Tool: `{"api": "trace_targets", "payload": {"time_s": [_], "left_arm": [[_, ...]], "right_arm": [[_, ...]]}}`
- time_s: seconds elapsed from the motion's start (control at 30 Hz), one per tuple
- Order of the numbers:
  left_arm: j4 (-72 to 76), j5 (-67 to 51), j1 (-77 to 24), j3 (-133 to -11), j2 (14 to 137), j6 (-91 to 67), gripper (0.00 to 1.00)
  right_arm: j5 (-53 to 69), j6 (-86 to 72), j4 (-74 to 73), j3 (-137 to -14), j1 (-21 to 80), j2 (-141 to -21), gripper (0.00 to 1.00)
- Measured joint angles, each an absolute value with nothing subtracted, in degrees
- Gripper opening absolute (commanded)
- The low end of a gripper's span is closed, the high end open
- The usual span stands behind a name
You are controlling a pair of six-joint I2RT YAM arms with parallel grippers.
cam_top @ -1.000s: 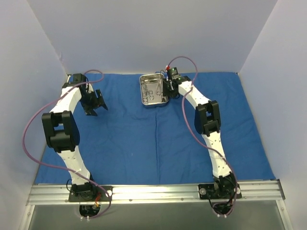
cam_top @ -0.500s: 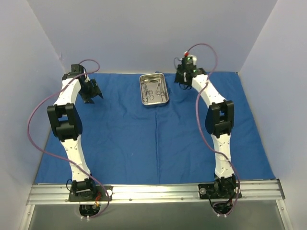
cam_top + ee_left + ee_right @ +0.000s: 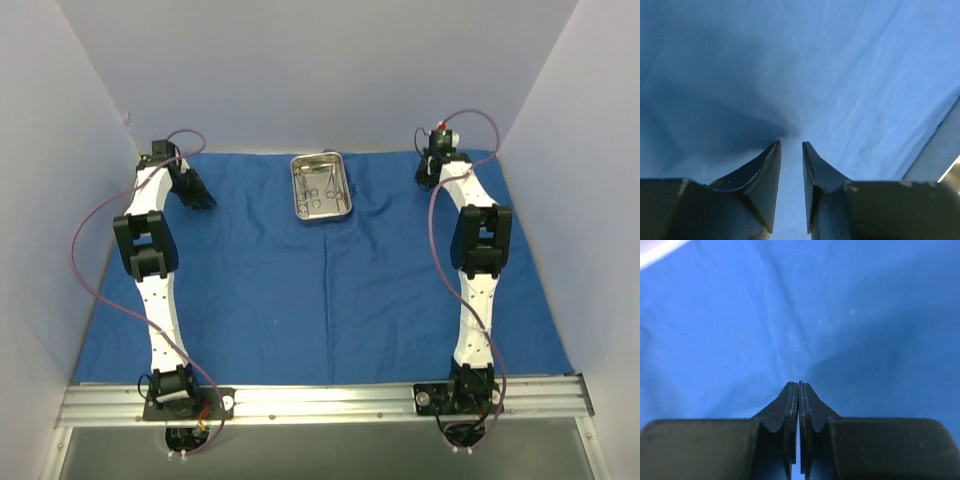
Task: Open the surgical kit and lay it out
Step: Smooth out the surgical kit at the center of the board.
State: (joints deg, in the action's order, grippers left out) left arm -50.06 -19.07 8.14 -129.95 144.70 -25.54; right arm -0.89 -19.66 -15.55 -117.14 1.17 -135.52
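The royal-blue cloth (image 3: 330,290) lies spread flat over the table. On its far middle stands the small steel tray (image 3: 300,205) with several silver ring-handled instruments (image 3: 322,190) inside. My left gripper (image 3: 200,196) is low over the cloth's far left corner. In the left wrist view its jaws (image 3: 791,144) stand a narrow gap apart, with only cloth (image 3: 840,75) showing behind the gap. My right gripper (image 3: 428,172) is down at the far right corner. In the right wrist view it (image 3: 799,383) is shut, tips on the cloth (image 3: 740,330), where a crease runs up to them.
Pale walls (image 3: 300,70) enclose the table at the back and both sides, close to both grippers. A metal rail (image 3: 320,400) carrying the arm bases runs along the near edge. A pale strip of bare table edge (image 3: 940,150) shows at the right of the left wrist view.
The right arm swung outward to the far corner; it left the tray's side. The right jaws opened and then shut, and the left jaws narrowed.
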Motion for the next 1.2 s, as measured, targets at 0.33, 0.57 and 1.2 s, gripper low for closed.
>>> {"api": "trace_targets", "payload": {"time_s": [0.33,0.57,1.2], "left_arm": [[-54.8,-24.1,14.1,-140.2,152.4,-32.1,0.26],[-59.8,-23.2,19.1,-143.8,153.7,-31.0,0.37],[-63.7,-5.0,4.5,-145.5,149.2,-22.6,0.94]], "right_arm": [[3.6,-22.7,-16.4,-127.7,-3.9,-147.2,0.00],[0.3,-22.0,-23.0,-135.9,-7.9,-150.8,0.10],[-2.3,-13.6,-26.5,-139.8,4.4,-147.8,1.00]]}}
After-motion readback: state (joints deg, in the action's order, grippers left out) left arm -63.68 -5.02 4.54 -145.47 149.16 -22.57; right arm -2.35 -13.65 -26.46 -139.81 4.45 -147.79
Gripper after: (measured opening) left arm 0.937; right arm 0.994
